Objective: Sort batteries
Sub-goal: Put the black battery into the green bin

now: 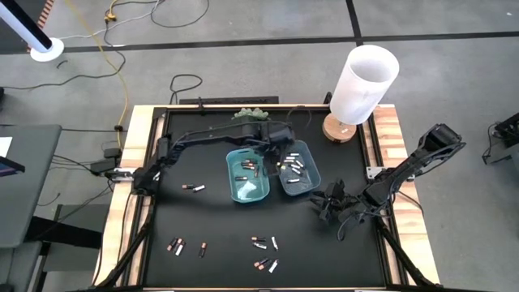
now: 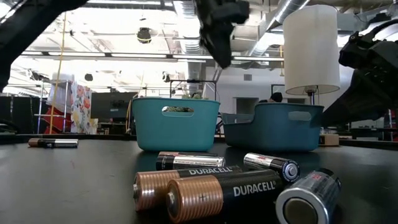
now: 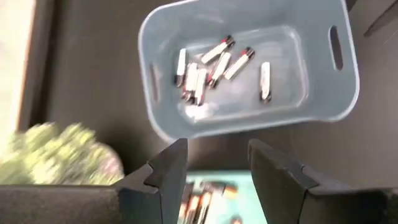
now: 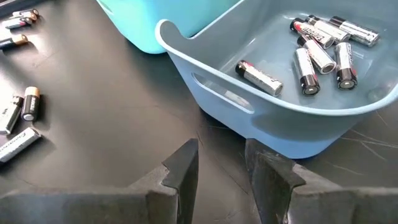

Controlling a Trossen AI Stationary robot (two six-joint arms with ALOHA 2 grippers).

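Surface: a black mat [image 1: 219,227] is laid on the table, with a wooden border at its left and right edges.
Trays: two trays are placed side by side near the middle of the mat, toward its far edge. The teal tray [image 1: 248,176] is on the left, the grey-blue tray [image 1: 298,169] on the right, and they are almost touching.
Batteries in trays: dark batteries [image 1: 247,168] are seen in the teal tray; silvery batteries [image 4: 323,46] with black ends are lying in the grey-blue tray.
Batteries on the mat: two batteries are lying together toward the left edge. A small group [image 1: 177,245] is found near the front left corner, and another group [image 1: 265,253] is near the middle of the front edge.
Left gripper: the left gripper [image 3: 214,171] is held in the air above the two trays, over the place where they meet. Its fingers [image 3: 169,168] are kept apart and nothing is held between them.
Right gripper: the right gripper [image 4: 219,165] is kept low over the mat, just beside the grey-blue tray, toward the right edge. Its fingers are apart with an empty gap between them.
Other things: a white lamp [image 1: 361,89] on a round wooden base is standing at the far right corner. A small green plant [image 1: 250,114] is seen at the far edge.
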